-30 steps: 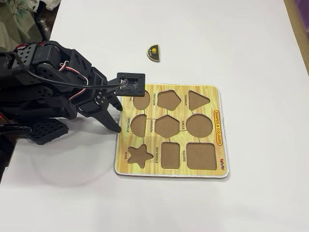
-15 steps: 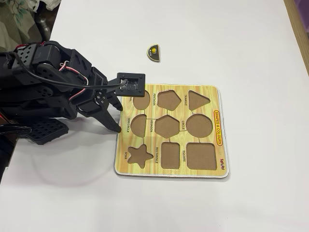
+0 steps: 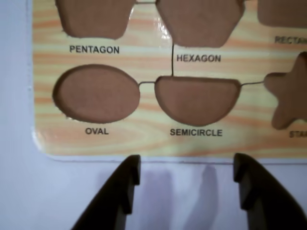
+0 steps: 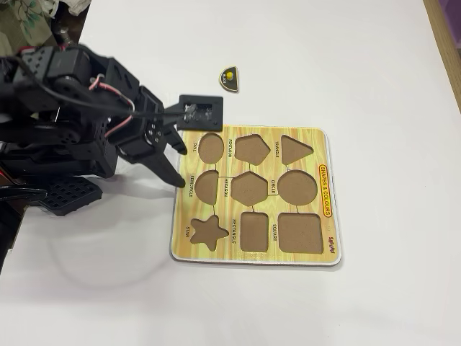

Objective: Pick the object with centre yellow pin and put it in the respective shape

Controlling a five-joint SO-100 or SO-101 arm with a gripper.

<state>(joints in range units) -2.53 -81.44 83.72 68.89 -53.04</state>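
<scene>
Two dark gripper (image 3: 187, 179) fingers (image 3: 119, 191) rise from the lower edge of the wrist view, spread well apart with nothing between them, over the pale table (image 3: 19, 182). Just beyond them, filling the upper frame, lies the shape board (image 3: 153, 141), whose near row shows empty recesses labelled OVAL (image 3: 97, 93), SEMICIRCLE (image 3: 196, 99) and part of a star (image 3: 290, 96); pentagon and hexagon recesses sit above. Fixed view: the black arm (image 4: 65, 122) occupies the upper left, its gripper (image 4: 176, 158) at the left edge of the board (image 4: 328, 245), centre frame. All nine recesses are empty. The semicircle piece with yellow pin (image 4: 230, 78) rests on the white table (image 4: 374, 72) in the upper centre, apart from the board and the gripper.
</scene>
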